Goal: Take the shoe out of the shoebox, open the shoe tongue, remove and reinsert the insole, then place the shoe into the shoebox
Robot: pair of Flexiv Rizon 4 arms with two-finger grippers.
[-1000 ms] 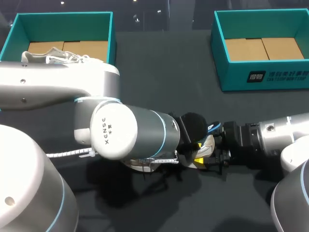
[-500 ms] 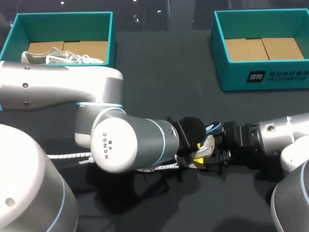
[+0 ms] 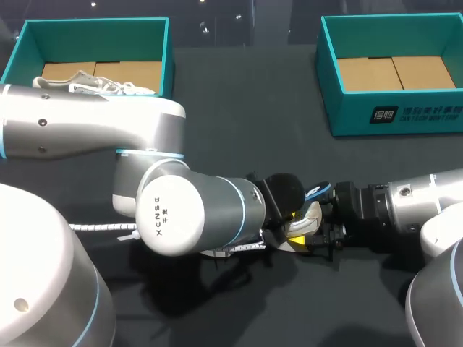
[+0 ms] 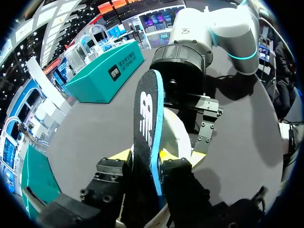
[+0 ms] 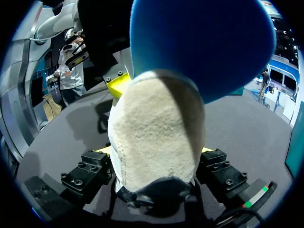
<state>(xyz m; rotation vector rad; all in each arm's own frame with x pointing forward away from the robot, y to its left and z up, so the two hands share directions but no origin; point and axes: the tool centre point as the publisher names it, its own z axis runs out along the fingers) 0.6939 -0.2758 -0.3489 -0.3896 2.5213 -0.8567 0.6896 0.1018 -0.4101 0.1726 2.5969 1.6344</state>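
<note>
A white shoe (image 3: 312, 215) lies on the dark table between my two arms. Its cream heel (image 5: 156, 133) fills the space between the fingers of my right gripper (image 5: 154, 156), which touch it on both sides. A black insole with a blue edge (image 4: 145, 109) stands upright out of the shoe (image 4: 176, 137). My left gripper (image 4: 145, 156) is shut on it, one yellow tip on each face. In the right wrist view the blue underside of the insole (image 5: 204, 42) looms over the heel. Seen from the head, my left gripper (image 3: 293, 217) and right gripper (image 3: 312, 230) meet at the shoe.
A teal shoebox (image 3: 22, 50) at the back left holds a second white shoe (image 3: 87, 85). Another teal shoebox (image 3: 391, 108), with only cardboard inside, stands at the back right. My left arm's thick elbow (image 3: 181, 213) covers the table's middle left.
My left gripper's fingers have come together on the insole, and the left forearm has shifted slightly down and right. The right arm and shoe have stayed put.
</note>
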